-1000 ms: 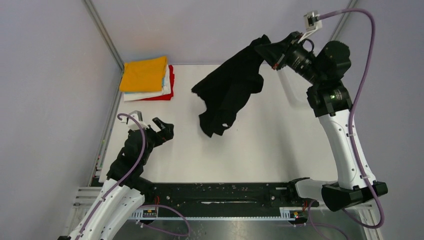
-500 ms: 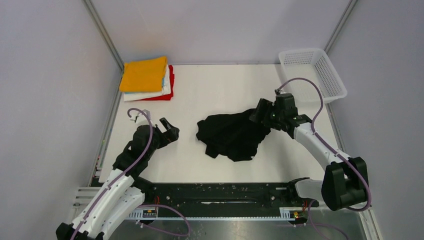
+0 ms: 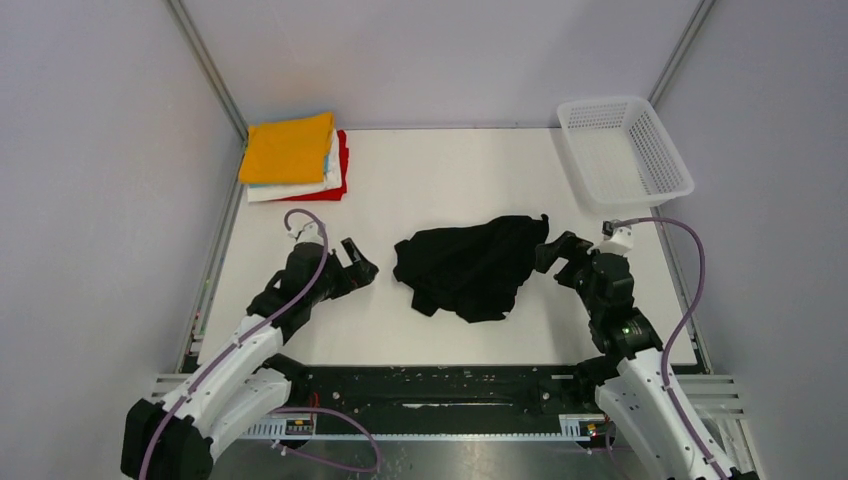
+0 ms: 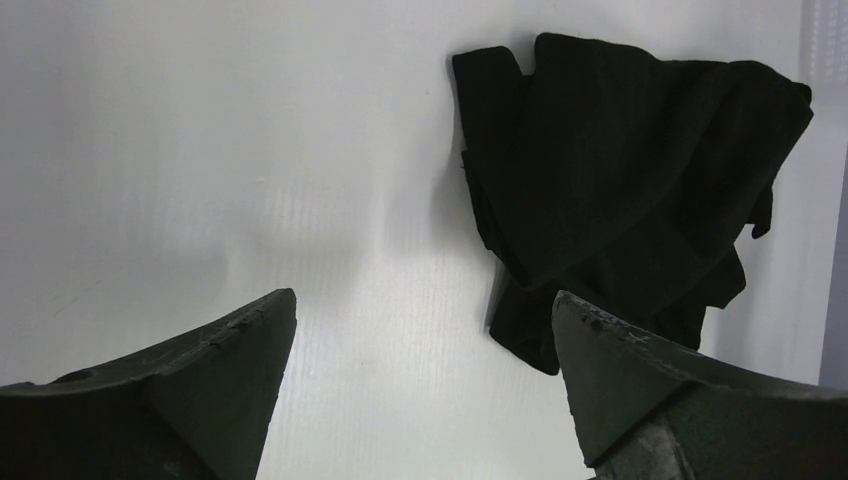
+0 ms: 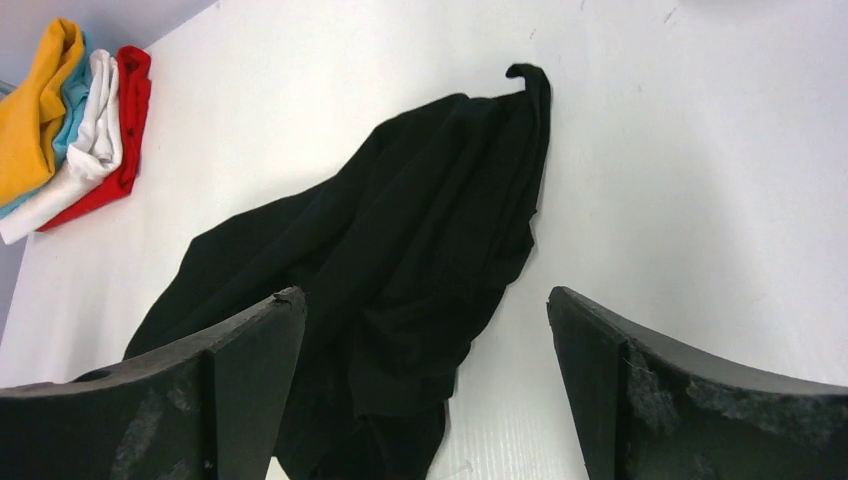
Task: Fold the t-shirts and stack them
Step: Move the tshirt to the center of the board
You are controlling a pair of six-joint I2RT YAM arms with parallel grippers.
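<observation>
The black t-shirt [image 3: 470, 265] lies in a loose, rumpled heap near the middle of the white table [image 3: 430, 170]. It is soft, matte cloth, thrown into deep folds and overlapping layers, with a ragged outline. One thin corner at its far right end curls into a small hook. It touches neither arm.

The left gripper [image 4: 422, 298] sits low over the table to the left of the heap, its jaws spread wide with only bare tabletop between them. Its fingers [image 4: 200, 380] are dark, wedge-shaped, tapering to blunt tips, with a dull, slightly scuffed surface. The right gripper [image 5: 425, 293] is just beside the right end of the heap and points toward it. Its jaws are equally wide and hold nothing; from its own camera the black cloth lies on the table beyond the gap.

At the far left corner of the table sits a neat stack of folded t-shirts [image 3: 295, 155]: orange-yellow on top, then light blue, then white, with red at the bottom. Their edges are rounded where the cloth doubles over, and the red one sticks out a little on the right side.

At the far right corner, a rectangular white plastic basket [image 3: 625, 150] stands upright, set at a slight angle to the table edge. Its walls and floor are a fine open mesh under a smooth rim, and the mesh floor shows across its whole inside. It is well apart from the black shirt.
</observation>
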